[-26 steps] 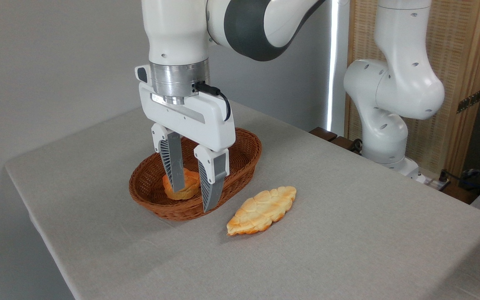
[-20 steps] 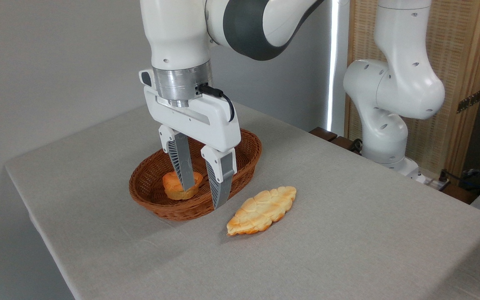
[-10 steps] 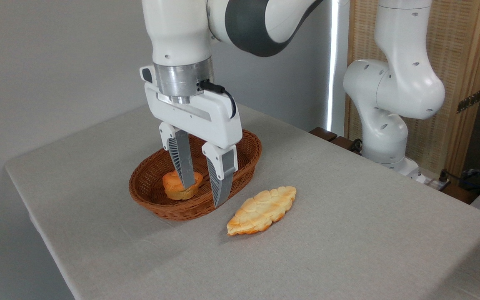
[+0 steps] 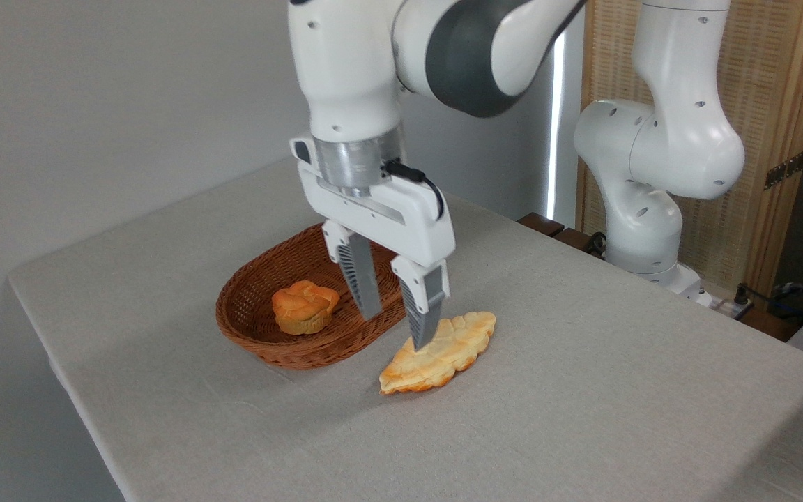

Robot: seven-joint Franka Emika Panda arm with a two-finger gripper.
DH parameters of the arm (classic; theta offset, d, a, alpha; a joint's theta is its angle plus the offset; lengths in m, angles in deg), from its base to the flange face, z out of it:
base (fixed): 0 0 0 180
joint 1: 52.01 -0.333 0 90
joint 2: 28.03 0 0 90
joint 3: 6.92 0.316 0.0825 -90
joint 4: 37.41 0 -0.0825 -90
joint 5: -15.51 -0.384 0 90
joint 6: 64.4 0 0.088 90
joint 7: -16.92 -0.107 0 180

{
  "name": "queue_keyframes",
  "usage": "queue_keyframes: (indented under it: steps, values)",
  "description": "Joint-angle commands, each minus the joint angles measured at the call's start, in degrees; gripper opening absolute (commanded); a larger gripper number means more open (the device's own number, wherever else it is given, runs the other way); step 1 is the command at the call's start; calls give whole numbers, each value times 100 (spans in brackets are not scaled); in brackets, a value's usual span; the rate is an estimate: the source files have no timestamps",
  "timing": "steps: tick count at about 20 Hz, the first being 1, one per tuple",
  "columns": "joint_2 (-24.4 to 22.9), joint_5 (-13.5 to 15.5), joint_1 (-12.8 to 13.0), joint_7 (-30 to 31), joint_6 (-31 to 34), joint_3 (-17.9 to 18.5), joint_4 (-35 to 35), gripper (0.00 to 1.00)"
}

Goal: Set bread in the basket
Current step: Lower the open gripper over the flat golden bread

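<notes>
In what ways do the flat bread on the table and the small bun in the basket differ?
The bread is long, flat and leaf-shaped; the bun is small, round and taller. The bread is pale golden with browned edges; the bun is deeper orange. The bread lies on the table beside the basket; the bun sits inside it. Neither is gripped: the gripper is open.

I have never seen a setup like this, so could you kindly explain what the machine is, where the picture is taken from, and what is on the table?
This is one white robot arm bolted beside a cloth-covered table, filmed by a single fixed camera looking down from the front. At its tip is a gripper with two grey fingers, open and holding nothing. On the table lie a woven basket with a small orange bun inside, and next to it a long flat bread. The fingers hang between basket and bread, one tip in front of the bread.
</notes>
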Motion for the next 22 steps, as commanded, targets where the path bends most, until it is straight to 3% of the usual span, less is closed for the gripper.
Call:
queue_keyframes:
  steps: [1,7,22]
  values:
    - [-208,-28,-15,-263,-193,50,346,100]
    - [-164,-28,-15,-281,-1045,59,794,100]
    - [12,-37,-33,-571,-1371,86,1058,100]
